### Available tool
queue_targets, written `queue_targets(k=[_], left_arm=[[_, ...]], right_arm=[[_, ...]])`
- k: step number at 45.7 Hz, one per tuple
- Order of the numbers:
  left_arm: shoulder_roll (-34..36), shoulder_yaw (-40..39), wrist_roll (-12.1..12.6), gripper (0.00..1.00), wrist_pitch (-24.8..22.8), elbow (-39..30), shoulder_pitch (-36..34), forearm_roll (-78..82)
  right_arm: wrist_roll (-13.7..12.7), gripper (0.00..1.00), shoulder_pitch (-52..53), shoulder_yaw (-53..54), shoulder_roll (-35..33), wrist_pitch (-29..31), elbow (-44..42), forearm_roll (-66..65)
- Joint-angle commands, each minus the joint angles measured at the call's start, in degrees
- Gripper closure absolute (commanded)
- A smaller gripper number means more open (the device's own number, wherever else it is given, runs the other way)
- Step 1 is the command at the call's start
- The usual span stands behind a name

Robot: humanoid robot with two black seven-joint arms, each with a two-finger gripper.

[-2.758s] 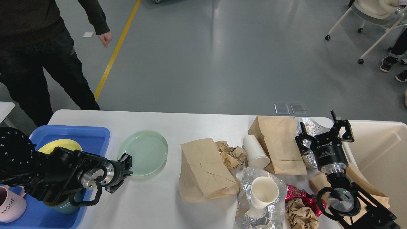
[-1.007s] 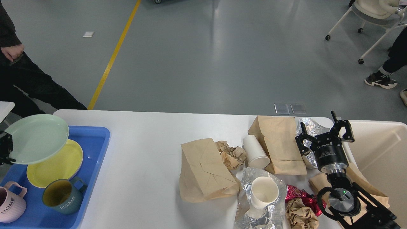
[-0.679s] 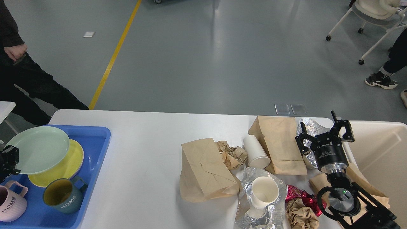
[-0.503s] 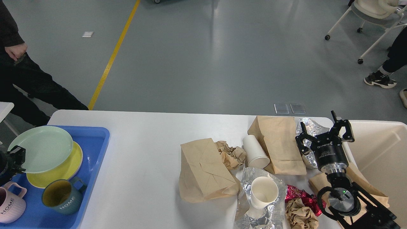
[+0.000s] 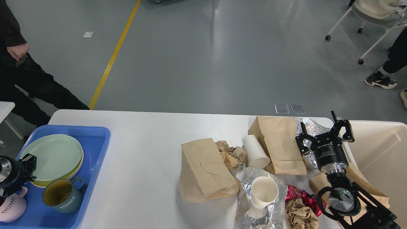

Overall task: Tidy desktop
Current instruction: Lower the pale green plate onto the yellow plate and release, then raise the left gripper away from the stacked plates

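The pale green round plate [image 5: 54,155], carried a second ago above the blue plastic tray [image 5: 95,140] at the left end of the large white desktop [image 5: 143,165], now tilts just over the yellow plate there, left gripper [image 5: 27,165] at its rim, grip unclear, while the right gripper [image 5: 324,135] hovers spread and empty over the paper litter, the likely next job.

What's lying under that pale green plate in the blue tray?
A yellow plate lies under the green plate in the blue tray. Only its rim shows along the near edge; the rest is covered, so anything beneath cannot be seen.
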Motion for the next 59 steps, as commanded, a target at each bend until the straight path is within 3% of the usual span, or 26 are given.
queue_targets(k=[1,2,3,9,17,28,36,45,53,59], left_arm=[[0.0,-0.2,-0.1,0.71,0.4,0.0,0.0,0.0],[0.1,-0.2,0.0,0.65,0.6,0.0,0.0,0.0],[0.1,-0.2,0.0,0.53,1.2,0.0,0.1,0.0],[0.1,-0.2,0.0,0.23,3.0,0.0,0.1,0.1],[0.4,-0.2,0.5,0.08,2.3,-0.2,-0.3,0.2],[1.4,-0.2,0.9,0.05,-4.2,-1.2,-4.0,0.9],[7.5,-4.5,1.0,0.04,-6.3,-1.2,-10.8,0.9],[11.7,-24.4,-0.1,0.04,-10.3,-1.2,-8.1,0.9],[11.7,-49.0,-0.1,0.04,-10.7,-1.1,-4.8,0.9],[10.4,-61.3,-0.3,0.04,-10.1,-1.1,-1.7,0.9]], right_arm=[[0.0,0.00,0.0,0.0,0.0,0.0,0.0,0.0],[0.0,0.00,0.0,0.0,0.0,0.0,0.0,0.0],[0.0,0.00,0.0,0.0,0.0,0.0,0.0,0.0],[0.0,0.00,0.0,0.0,0.0,0.0,0.0,-0.1],[0.0,0.00,0.0,0.0,0.0,0.0,0.0,0.0],[0.0,0.00,0.0,0.0,0.0,0.0,0.0,-0.1],[0.0,0.00,0.0,0.0,0.0,0.0,0.0,0.0],[0.0,0.00,0.0,0.0,0.0,0.0,0.0,0.0],[-0.1,0.00,0.0,0.0,0.0,0.0,0.0,-0.1],[0.0,0.00,0.0,0.0,0.0,0.0,0.0,-0.1]])
